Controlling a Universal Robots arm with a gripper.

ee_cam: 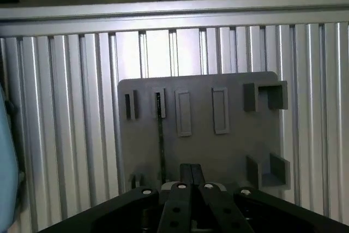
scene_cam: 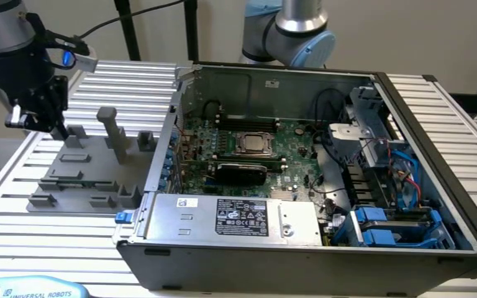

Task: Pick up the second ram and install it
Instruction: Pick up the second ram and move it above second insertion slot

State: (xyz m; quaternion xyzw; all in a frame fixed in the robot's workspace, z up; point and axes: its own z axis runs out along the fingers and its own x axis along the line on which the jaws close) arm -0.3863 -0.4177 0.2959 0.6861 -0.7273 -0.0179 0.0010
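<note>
"UNIVERSAL ROBOTS" stands in dark capitals, beside a small logo mark, on the pale blue cover (scene_cam: 30,289) at seven o'clock in the exterior view. At six o'clock, the black label (scene_cam: 241,217) on the silver power supply (scene_cam: 298,222) carries white print and certification marks too small to read.

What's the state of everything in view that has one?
gripper: shut, empty, over the grey fixture.
second ram: seated in the grey fixture, not gripped.
computer case: open, side panel off.
</note>
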